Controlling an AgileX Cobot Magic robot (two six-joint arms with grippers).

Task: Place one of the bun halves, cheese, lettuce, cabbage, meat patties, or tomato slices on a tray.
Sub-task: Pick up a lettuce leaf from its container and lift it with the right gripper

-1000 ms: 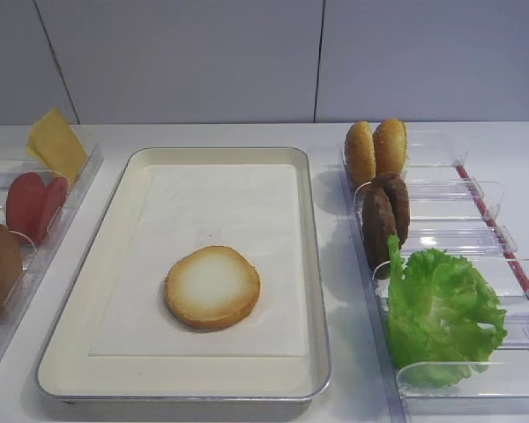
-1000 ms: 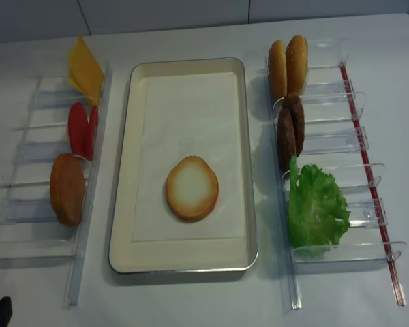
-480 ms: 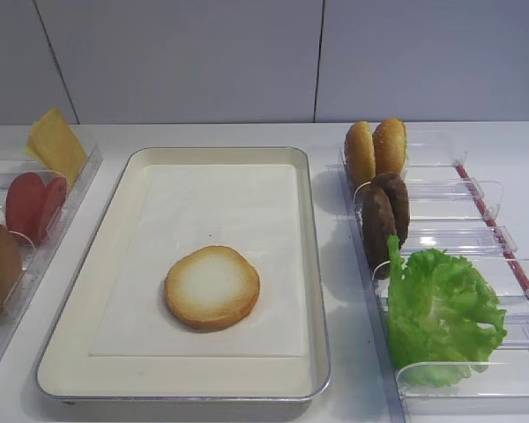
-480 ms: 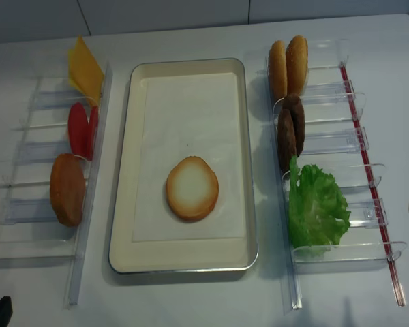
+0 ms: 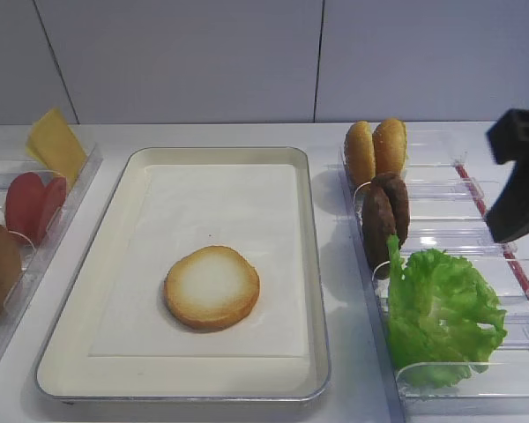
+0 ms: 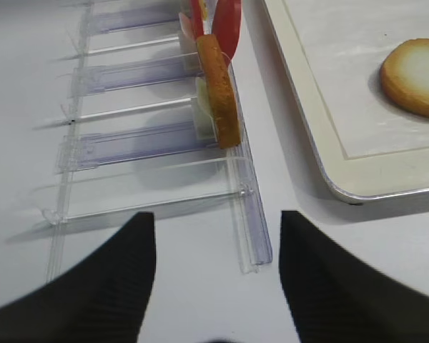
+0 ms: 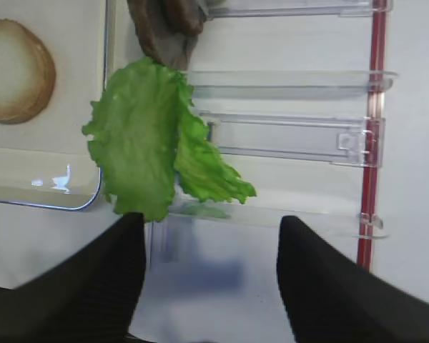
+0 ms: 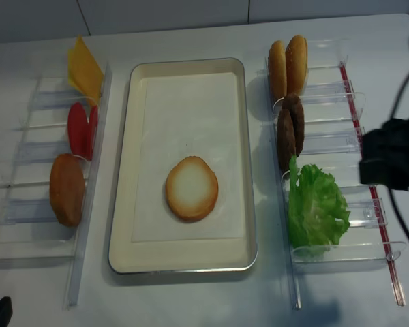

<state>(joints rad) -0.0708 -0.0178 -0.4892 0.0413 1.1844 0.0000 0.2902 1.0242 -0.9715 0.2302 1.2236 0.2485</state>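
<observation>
One bun half lies pale face up on the cream tray. Two more bun halves, the meat patties and the lettuce stand in the right bins. In the left bins are the cheese, tomato slices and another bun half. No cabbage is in view. My right gripper is open and empty, hovering short of the lettuce. Its arm hangs over the right bins. My left gripper is open and empty over the table, near the left bins' front end.
Clear plastic divided bins run along the tray's right side, with a red strip on their outer edge. A matching row of bins lines the left side. A white wall stands behind the table.
My right arm has come in from the right edge and now hangs over the right bins beside the lettuce. The food and the tray have not moved.
</observation>
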